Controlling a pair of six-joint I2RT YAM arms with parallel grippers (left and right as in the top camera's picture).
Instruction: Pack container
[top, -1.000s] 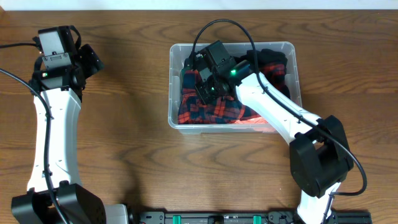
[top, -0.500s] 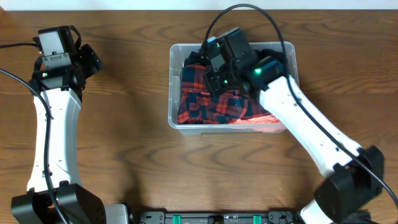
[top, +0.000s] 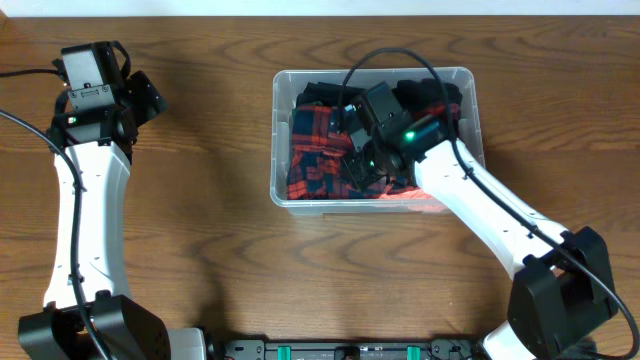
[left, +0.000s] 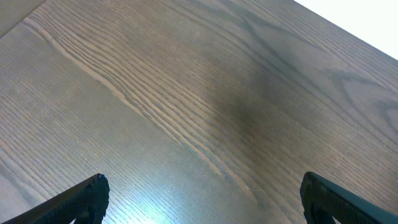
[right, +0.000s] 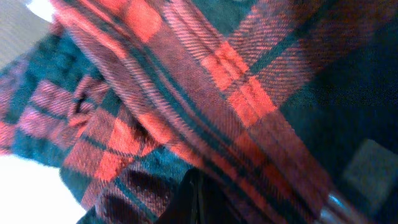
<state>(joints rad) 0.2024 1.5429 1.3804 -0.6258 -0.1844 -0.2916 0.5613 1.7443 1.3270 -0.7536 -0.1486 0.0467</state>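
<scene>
While the right jaws sit clenched inside the container (top: 276, 140), you see them pressed into the plaid cloth (top: 312, 165); you cannot tell whether a fold is pinched. The container stands on the surface (top: 220, 240), right of centre, with black cloth (top: 440, 98) along its back side. The left jaws hang released over bare wood, well apart from it.
</scene>
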